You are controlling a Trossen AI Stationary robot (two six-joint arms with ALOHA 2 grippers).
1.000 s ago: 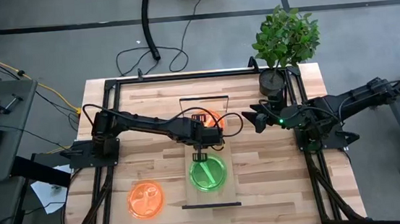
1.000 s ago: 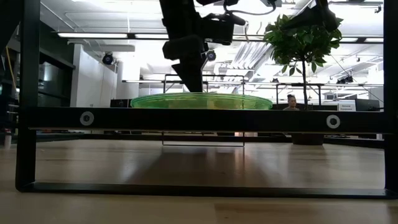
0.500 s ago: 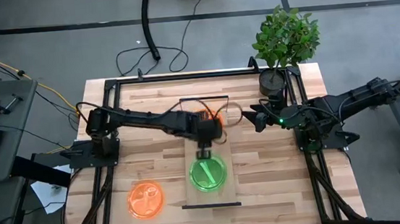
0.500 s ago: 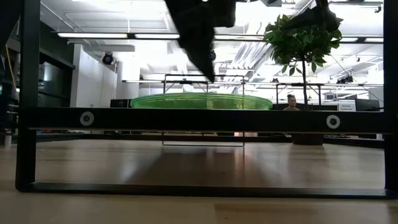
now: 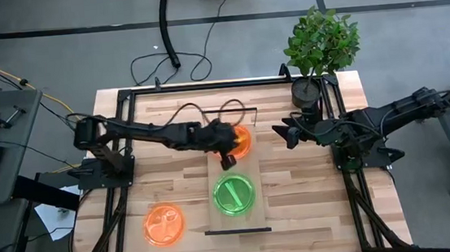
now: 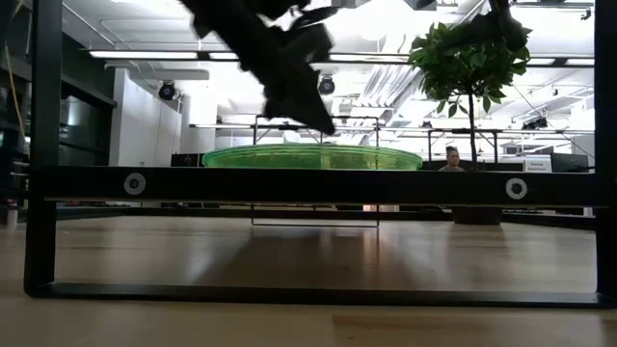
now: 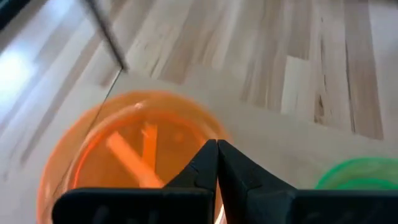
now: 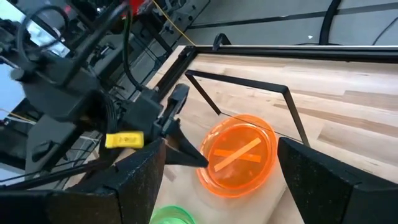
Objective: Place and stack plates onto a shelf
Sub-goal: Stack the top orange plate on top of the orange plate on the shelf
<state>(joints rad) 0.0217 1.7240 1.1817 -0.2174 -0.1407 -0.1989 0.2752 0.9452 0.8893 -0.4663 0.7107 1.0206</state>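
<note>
We see the left end effector (image 5: 229, 157) over the shelf (image 5: 217, 216), fingers pinched together with nothing between them, tips just at the near edge of the orange plate (image 5: 238, 140) at the shelf's far end. The green plate (image 5: 234, 194) sits on the shelf's near half, apart from that orange plate, with bare board between them. A second orange plate (image 5: 163, 225) lies on the table (image 5: 181, 179) left of the shelf, near the table's near edge, open wood all round it. The right end effector (image 5: 285, 135) hangs right of the shelf, jaws spread wide, empty.

Low view only gives us the green plate's rim (image 6: 311, 156) above the shelf's black frame bar (image 6: 318, 184); both orange plates are hidden there. Right wrist view shows the orange plate (image 8: 239, 162) inside the frame's far end, left fingertips (image 8: 189, 155) at its rim. Potted plant (image 5: 320, 48) stands at the far right corner.
</note>
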